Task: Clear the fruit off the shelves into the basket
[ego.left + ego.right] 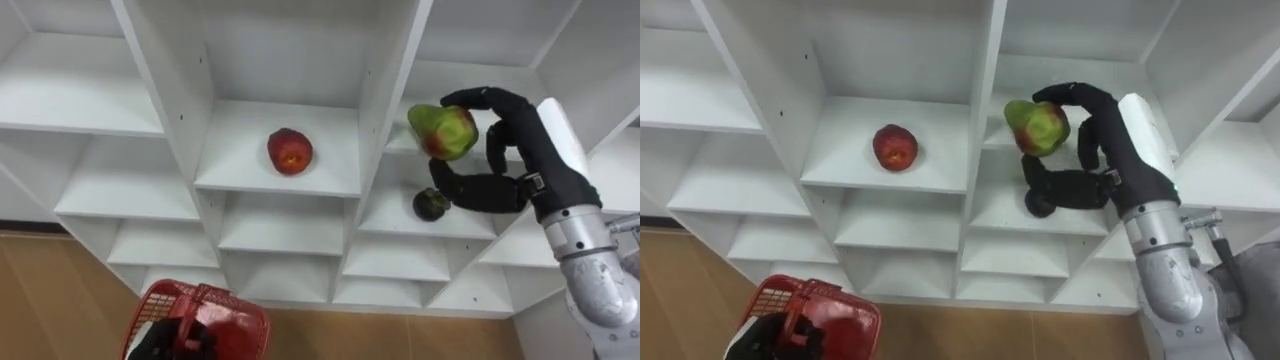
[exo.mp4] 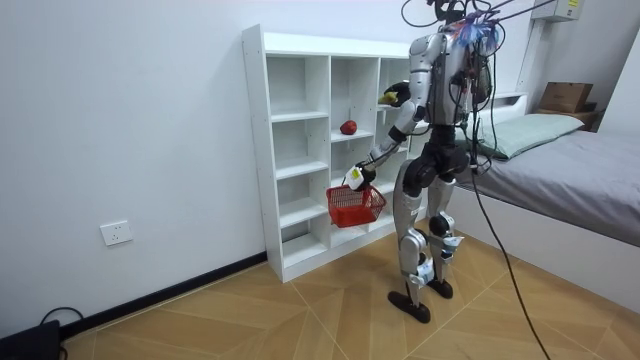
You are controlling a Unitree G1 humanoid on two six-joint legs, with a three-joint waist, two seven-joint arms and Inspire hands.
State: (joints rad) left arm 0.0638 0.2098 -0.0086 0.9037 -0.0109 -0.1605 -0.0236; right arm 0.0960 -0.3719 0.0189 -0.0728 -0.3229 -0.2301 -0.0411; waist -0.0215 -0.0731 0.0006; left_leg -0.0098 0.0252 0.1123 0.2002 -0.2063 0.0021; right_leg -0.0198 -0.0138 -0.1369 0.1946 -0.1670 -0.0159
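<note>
Two grasps | right hand [image 1: 522, 140] clasps oval green-red fruit [image 1: 443, 131] | left hand [image 1: 168, 341] grips red lattice basket [image 1: 243, 318]

The red plastic mesh basket [image 1: 225, 320] below the white shelf unit [image 1: 168, 100] is cut off by the lower edge, as is the left hand [image 1: 165, 342] on its handle. In the unit's right column, the right hand [image 1: 520, 140], curled round a green-and-red fruit [image 1: 443, 131], partly hides a small dark round fruit [image 1: 430, 206].

A grey bed [image 2: 590, 180] stands at the room view's right edge, a pale green pillow [image 2: 530, 130] at its head end. A cardboard box [image 2: 565, 97] sits on the ledge [image 2: 515, 99] behind it. A socket [image 2: 116, 233] sits low on the wall [image 2: 120, 120].
</note>
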